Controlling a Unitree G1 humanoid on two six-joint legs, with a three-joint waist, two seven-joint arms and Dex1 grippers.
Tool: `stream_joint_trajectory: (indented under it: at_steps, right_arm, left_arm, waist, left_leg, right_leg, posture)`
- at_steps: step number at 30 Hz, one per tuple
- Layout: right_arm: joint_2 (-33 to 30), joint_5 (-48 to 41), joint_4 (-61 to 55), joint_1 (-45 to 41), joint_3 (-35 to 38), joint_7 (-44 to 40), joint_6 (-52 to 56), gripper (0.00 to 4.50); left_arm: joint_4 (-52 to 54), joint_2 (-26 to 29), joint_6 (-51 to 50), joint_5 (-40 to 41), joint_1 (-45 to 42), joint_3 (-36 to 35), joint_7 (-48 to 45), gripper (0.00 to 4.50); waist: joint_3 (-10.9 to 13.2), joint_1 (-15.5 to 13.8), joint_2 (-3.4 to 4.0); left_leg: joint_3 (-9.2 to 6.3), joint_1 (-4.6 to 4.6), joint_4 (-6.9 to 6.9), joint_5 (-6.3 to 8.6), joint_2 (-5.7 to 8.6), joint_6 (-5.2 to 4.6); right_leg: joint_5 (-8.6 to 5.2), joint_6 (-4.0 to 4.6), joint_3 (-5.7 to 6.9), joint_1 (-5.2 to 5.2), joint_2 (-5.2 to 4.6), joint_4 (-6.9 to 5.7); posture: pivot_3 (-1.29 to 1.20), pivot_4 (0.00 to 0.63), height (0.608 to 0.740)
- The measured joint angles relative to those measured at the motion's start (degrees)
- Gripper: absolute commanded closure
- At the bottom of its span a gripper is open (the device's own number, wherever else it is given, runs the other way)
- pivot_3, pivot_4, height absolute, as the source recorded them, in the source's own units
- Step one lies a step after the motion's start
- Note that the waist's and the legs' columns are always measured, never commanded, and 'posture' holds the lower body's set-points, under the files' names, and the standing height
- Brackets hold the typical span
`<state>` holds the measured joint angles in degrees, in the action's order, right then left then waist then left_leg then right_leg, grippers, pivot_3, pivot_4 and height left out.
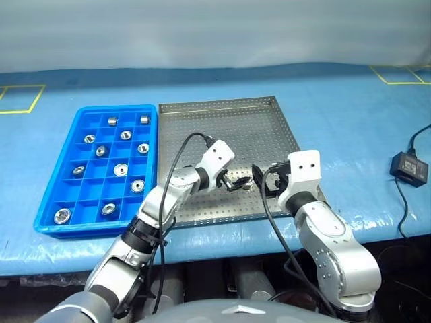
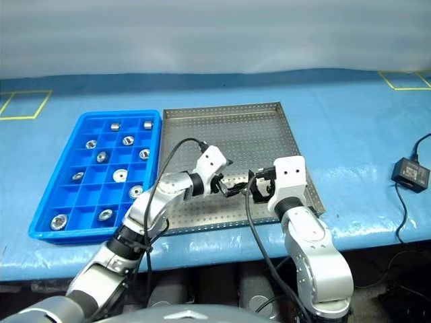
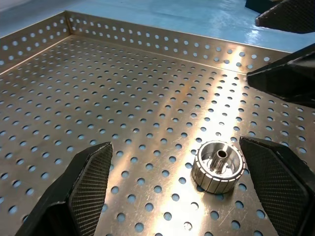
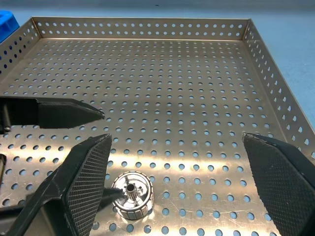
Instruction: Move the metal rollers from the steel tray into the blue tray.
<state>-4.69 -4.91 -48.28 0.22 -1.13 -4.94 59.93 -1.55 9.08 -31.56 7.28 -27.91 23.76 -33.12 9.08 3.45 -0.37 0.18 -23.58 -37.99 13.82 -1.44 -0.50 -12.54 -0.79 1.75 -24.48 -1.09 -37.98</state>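
Blue table [image 1: 350,128]: no legible writing on steel tray [image 1: 269,134], blue tray [image 1: 57,182].

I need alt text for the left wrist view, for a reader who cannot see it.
One metal roller stands on the perforated floor of the steel tray, between the two open black fingers of the left claw. The right claw's fingertips reach in beyond it.
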Motion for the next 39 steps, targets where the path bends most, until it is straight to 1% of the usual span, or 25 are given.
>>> stream_joint_trajectory:
  at_steps: [4, 9, 13, 17, 20, 24, 26, 27, 30, 32, 34, 36, 39]
  right_arm:
    - [-0.28, -0.05, -0.06, -0.33, 0.11, 0.06, -0.02, 0.02]
    - [0.1, -0.22, -1.42, -1.05, 0.71, 0.36, -0.03, 0.02]
    - [0.49, -0.24, -2.34, -0.87, 0.7, 0.88, -0.1, 0.02]
    - [0.65, -0.19, -2.7, 0.11, 0.74, 1.58, -0.5, 0.02]
    - [0.74, -0.13, -3.83, 0.79, 1.1, 2.05, -0.56, 0.0]
    - [0.98, -0.03, -4.81, 1.9, 1.77, 2.91, -0.65, 0.0]
    - [1.06, 0.01, -4.87, 2.31, 1.77, 3.37, -0.65, 0.0]
    - [1.06, 0.02, -4.87, 2.34, 1.73, 3.55, -0.65, 0.0]
    - [1.03, 0.02, -4.87, 2.29, 1.57, 3.84, -0.65, 0.0]
    - [1.03, 0.03, -4.86, 2.21, 1.18, 4.0, -0.65, 0.0]
    - [0.99, 0.04, -4.87, 2.12, 0.61, 4.07, -0.65, 0.0]
    - [0.98, 0.02, -4.71, 1.29, 0.25, 4.06, -0.66, 0.0]
    - [0.99, -0.07, -3.78, -1.3, -0.68, 3.89, -0.92, 0.0]
  left_arm:
    - [-5.09, -1.02, 2.2, -1.19, -2.6, 1.74, -2.27, 0.0]
    - [-12.35, -3.05, 5.58, -3.84, -6.05, 1.99, -2.54, 0.0]
    - [-17.5, -4.65, 8.13, -5.34, -7.44, 2.32, -3.17, 0.0]
    - [-21.41, -5.43, 10.01, -7.2, -8.21, 4.15, -5.7, 0.0]
    - [-23.15, -5.88, 10.01, -8.79, -9.06, 5.13, -6.45, 0.64]
    - [-24.09, -6.29, 9.27, -10.73, -10.32, 4.93, -5.66, 1.92]
    - [-24.16, -6.52, 9.08, -10.98, -10.32, 4.73, -5.54, 2.64]
    - [-24.17, -6.53, 8.94, -11.14, -10.32, 4.49, -5.34, 2.77]
    - [-23.86, -6.55, 7.84, -10.92, -10.16, 2.91, -4.34, 2.76]
    - [-22.01, -6.8, 5.98, -9.17, -8.87, -0.96, -2.71, 2.76]
    - [-18.1, -7.34, 4.12, -6.93, -7.54, -5.28, -0.45, 2.76]
    - [-12.02, -8.45, 2.04, -4.3, -6.32, -10.25, 2.53, 2.76]
    - [-3.82, -9.22, 0.1, -1.97, -6.01, -15.28, 7.06, 2.76]
  waist:
    - [0.0, 0.27, 0.0]
    - [0.0, 0.58, 0.0]
    - [0.0, 1.03, 0.0]
    - [0.0, 1.83, 0.0]
    - [-0.01, 2.58, -0.01]
    - [-0.05, 3.96, -0.02]
    - [-0.05, 4.7, -0.02]
    - [-0.05, 5.03, -0.02]
    - [-0.05, 5.81, -0.03]
    - [-0.05, 6.72, -0.03]
    - [-0.04, 7.18, -0.03]
    - [-0.04, 7.41, -0.03]
    - [-0.04, 7.33, -0.03]
  left_leg:
    - [0.04, 0.01, -0.01, -0.01, 0.01, -0.03]
    - [0.08, 0.01, 0.0, 0.0, 0.03, -0.07]
    - [0.13, -0.01, -0.01, 0.03, 0.04, -0.12]
    - [0.19, 0.0, -0.02, 0.06, 0.05, -0.17]
    - [0.2, 0.0, -0.06, 0.07, 0.05, -0.18]
    - [0.23, 0.03, -0.1, 0.06, 0.05, -0.2]
    - [0.25, 0.03, -0.1, 0.04, 0.02, -0.24]
    - [0.25, 0.04, -0.1, 0.03, 0.02, -0.26]
    - [0.26, 0.04, -0.09, 0.0, 0.0, -0.32]
    - [0.31, 0.04, -0.08, -0.01, -0.08, -0.33]
    - [0.35, 0.02, -0.08, -0.01, -0.08, -0.34]
    - [0.4, 0.02, -0.08, 0.0, -0.07, -0.37]
    - [0.46, 0.06, -0.08, 0.0, -0.04, -0.39]
  right_leg:
    - [0.01, -0.02, -0.04, -0.01, 0.01, -0.01]
    - [0.03, -0.04, -0.09, -0.02, 0.01, 0.0]
    - [0.04, -0.07, -0.16, -0.03, 0.0, 0.03]
    - [0.06, -0.11, -0.22, -0.04, -0.02, 0.04]
    - [0.08, -0.13, -0.26, -0.04, -0.02, 0.04]
    - [0.12, -0.21, -0.32, -0.01, -0.03, 0.04]
    - [0.14, -0.25, -0.41, -0.01, -0.05, 0.04]
    - [0.16, -0.27, -0.48, -0.01, -0.05, 0.03]
    - [0.19, -0.33, -0.61, -0.02, -0.05, 0.02]
    - [0.22, -0.38, -0.74, -0.05, -0.06, 0.02]
    - [0.24, -0.42, -0.82, -0.08, -0.07, 0.02]
    - [0.27, -0.46, -0.9, -0.09, -0.09, 0.04]
    - [0.31, -0.53, -0.97, -0.06, -0.09, 0.04]
  posture:
    - [-0.16, 0.15, 0.74]
    - [-0.2, 0.15, 0.74]
    - [-0.24, 0.15, 0.74]
    - [-0.28, 0.15, 0.74]
    - [-0.29, 0.15, 0.74]
    - [-0.3, 0.15, 0.74]
    - [-0.3, 0.15, 0.74]
    - [-0.3, 0.15, 0.74]
    - [-0.3, 0.15, 0.74]
    - [-0.3, 0.15, 0.74]
    - [-0.29, 0.15, 0.74]
    - [-0.26, 0.15, 0.74]
    - [-0.2, 0.15, 0.74]
